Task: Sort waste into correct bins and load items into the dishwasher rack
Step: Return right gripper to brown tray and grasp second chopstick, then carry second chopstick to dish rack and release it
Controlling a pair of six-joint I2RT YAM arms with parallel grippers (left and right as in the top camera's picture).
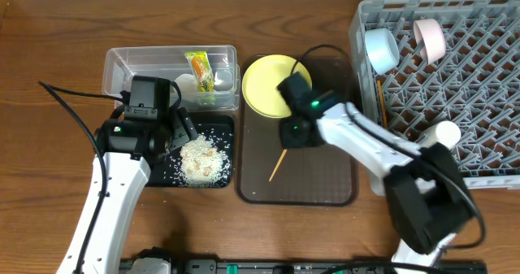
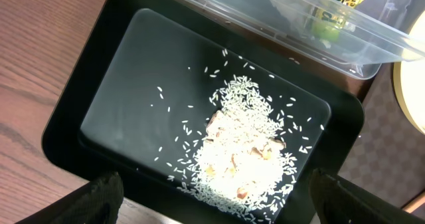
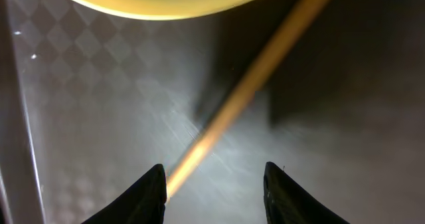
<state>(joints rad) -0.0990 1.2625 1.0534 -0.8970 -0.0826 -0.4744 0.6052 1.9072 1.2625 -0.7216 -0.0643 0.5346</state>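
Overhead view of a wooden table (image 1: 49, 38). The grey dishwasher rack (image 1: 487, 103) fills the right side of the frame. A light blue bowl (image 1: 379, 49) and a pink bowl (image 1: 429, 39) stand on edge among the pegs near its top. A small white cup (image 1: 444, 134) lies lower down, near the middle of the frame's right half.

At upper left of centre sits the clear tub (image 1: 118, 63). It holds the snack wrapper (image 1: 201, 69) and a white tissue (image 1: 187, 82) beside it. The black tray (image 2: 73, 111) lies just below the tub and touches it. A pile of rice scraps (image 2: 242, 151) sits toward the tray's right end, with loose grains scattered around it.

The left gripper (image 2: 219, 204) hovers over the black tray with its jaws spread wide and nothing between them. Its two dark fingertips (image 2: 99, 197) show at the bottom corners of the left wrist view.

In the middle of the frame is the brown serving tray (image 1: 325, 184). The yellow plate (image 1: 264, 83) rests on its upper left corner. One chopstick (image 3: 265, 71) lies slanted on the serving tray, just below the plate.

The right gripper (image 3: 216, 191) is low over the serving tray, jaws parted and holding nothing. The chopstick's lower end passes close to the finger at frame left. I cannot tell whether they touch.
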